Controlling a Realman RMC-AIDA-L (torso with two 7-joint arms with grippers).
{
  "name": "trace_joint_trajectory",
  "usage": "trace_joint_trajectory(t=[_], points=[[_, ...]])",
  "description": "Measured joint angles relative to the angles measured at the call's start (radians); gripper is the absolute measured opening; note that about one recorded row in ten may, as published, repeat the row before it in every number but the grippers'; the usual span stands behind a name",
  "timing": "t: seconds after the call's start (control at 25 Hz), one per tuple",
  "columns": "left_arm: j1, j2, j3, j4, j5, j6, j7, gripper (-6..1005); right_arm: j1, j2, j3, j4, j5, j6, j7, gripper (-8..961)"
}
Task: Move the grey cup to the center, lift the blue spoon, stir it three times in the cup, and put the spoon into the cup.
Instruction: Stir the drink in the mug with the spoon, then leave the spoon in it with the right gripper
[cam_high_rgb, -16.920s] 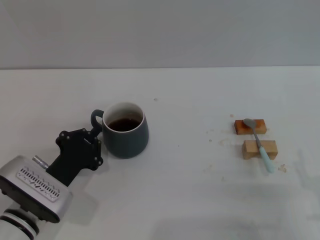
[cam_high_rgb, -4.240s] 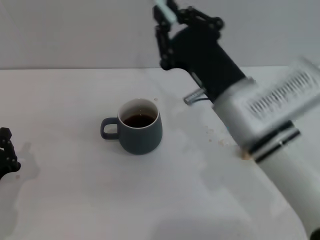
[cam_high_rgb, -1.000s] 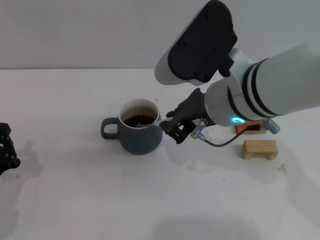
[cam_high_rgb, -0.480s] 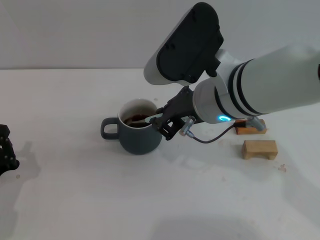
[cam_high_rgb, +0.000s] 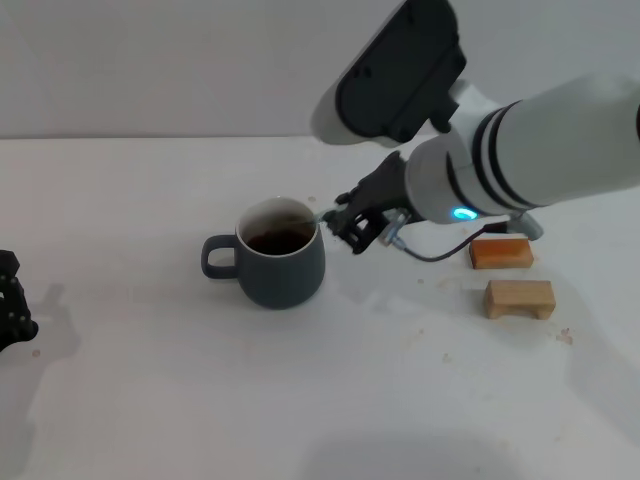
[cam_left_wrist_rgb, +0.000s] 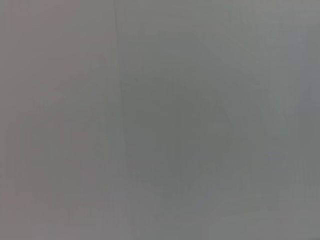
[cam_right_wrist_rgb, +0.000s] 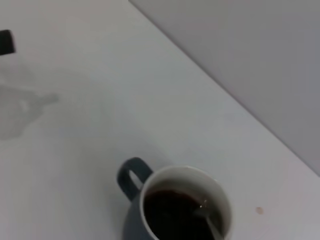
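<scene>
Now: right gripper (cam_high_rgb: 352, 222) jaws clamp blue spoon (cam_right_wrist_rgb: 210, 222), bowl dipped in grey cup (cam_high_rgb: 280, 270); left gripper (cam_high_rgb: 12, 305) parked at table (cam_high_rgb: 150, 400) edge, jaws' state unclear.

I see a white table (cam_high_rgb: 200, 400) filling most of my head view, with a plain grey wall (cam_high_rgb: 150, 60) behind its far edge. Off to the right sit two small wooden blocks, one just behind the other and slightly apart. The far block (cam_high_rgb: 500, 253) looks orange-brown; the near block (cam_high_rgb: 519, 297) is paler. A few tiny crumbs (cam_high_rgb: 565, 337) lie scattered on the table around them. My left wrist view gives me only a flat grey surface.
</scene>
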Motion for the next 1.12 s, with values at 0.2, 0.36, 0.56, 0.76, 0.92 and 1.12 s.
trace_joint_trajectory(t=[0.2, 0.36, 0.56, 0.76, 0.92, 1.12], points=[[0.000, 0.000, 0.001, 0.001, 0.000, 0.000, 0.000, -2, -0.010, -0.001, 0.014, 0.000, -0.021, 0.003, 0.000, 160], [0.000, 0.000, 0.001, 0.002, 0.000, 0.000, 0.000, -2, -0.020, 0.000, 0.009, 0.009, -0.019, 0.016, 0.000, 161], [0.000, 0.000, 0.002, 0.001, 0.000, 0.000, 0.000, -2, -0.023, 0.003, -0.014, 0.019, -0.013, 0.022, 0.000, 161], [0.001, 0.000, 0.003, 0.001, 0.000, 0.000, 0.000, -2, -0.021, 0.004, -0.042, 0.026, 0.009, 0.022, 0.002, 161], [0.001, 0.000, 0.002, -0.002, 0.000, 0.000, 0.000, -2, -0.013, 0.004, -0.049, 0.022, 0.011, 0.004, 0.002, 160], [0.001, 0.000, 0.002, -0.003, 0.000, 0.000, 0.000, -2, 0.001, 0.004, -0.050, -0.001, 0.011, -0.038, 0.002, 161]])
